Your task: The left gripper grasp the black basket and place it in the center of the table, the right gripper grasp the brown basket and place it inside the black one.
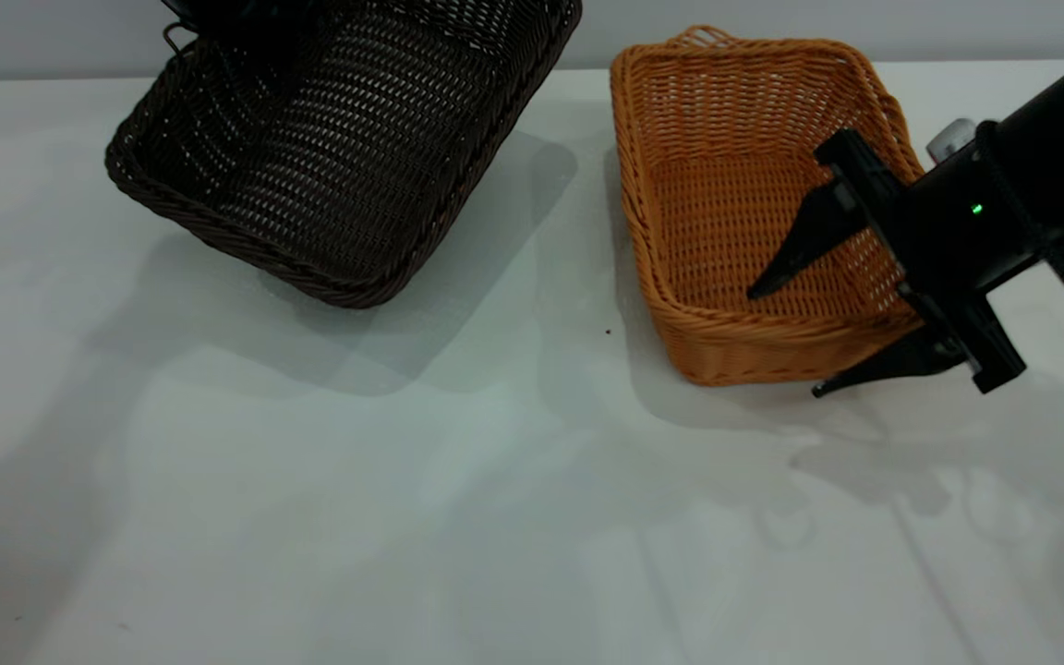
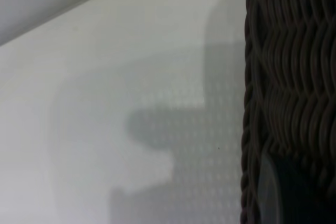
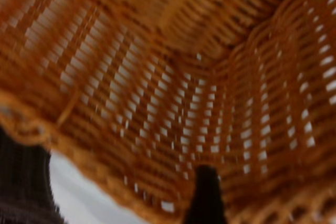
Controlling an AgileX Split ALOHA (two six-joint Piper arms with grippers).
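Left pincer at 11 o'clock, clamped on black basket, tilted off table | right pincer apart, straddling brown basket wall at 2 o'clock | you close squarely on the rim (not weave).

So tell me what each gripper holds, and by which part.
The left gripper holds the black basket, tilted, by its far rim. The right gripper straddles the brown basket's front wall, fingers open, holding nothing.
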